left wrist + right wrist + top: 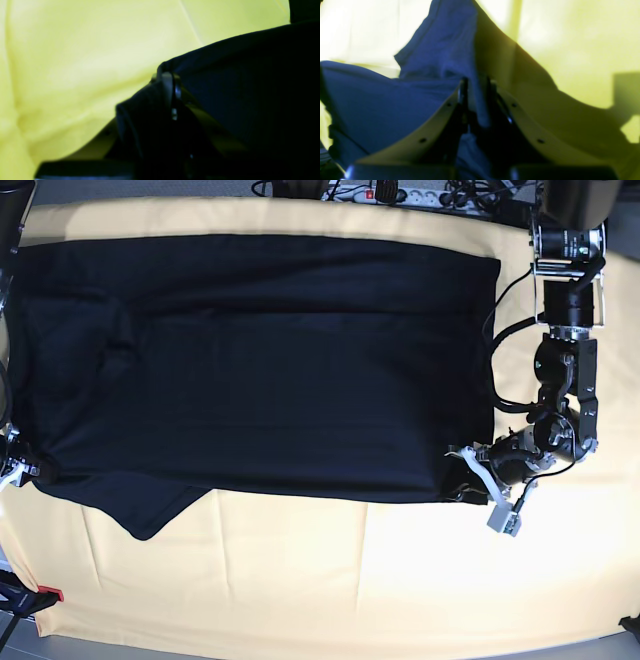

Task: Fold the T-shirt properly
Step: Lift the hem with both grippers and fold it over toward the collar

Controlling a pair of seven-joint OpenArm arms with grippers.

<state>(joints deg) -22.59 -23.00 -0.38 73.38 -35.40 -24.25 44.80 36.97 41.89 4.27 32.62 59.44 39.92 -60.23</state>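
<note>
1. Seen from above, a large black T-shirt is spread out with its near edge held up above a table covered with a pale yellow cloth. It fills most of the far half of the table, from the left edge nearly to the right edge.
2. The near hem of the shirt runs roughly straight across the middle of the table. Near the left end a sleeve sticks out toward the front edge as a loose pointed flap.
3. The left gripper sits at the shirt's near right corner — its arm reaches in from the far right corner of the table. In the left wrist view its jaws are pressed together on a bunched fold of dark fabric, so it is clamped on the T-shirt.
4. The right gripper is only just visible at the table's left edge, touching the shirt's near left corner. In the right wrist view its two dark fingers are drawn close with a ridge of bluish-looking cloth pinched between them — it too grips the T-shirt.
5. In that same view the fabric rises from the jaws in a raised peak against the yellow cloth.
6. Along the far edge of the table, beyond the cloth, a power strip and cables can be made out.
</note>
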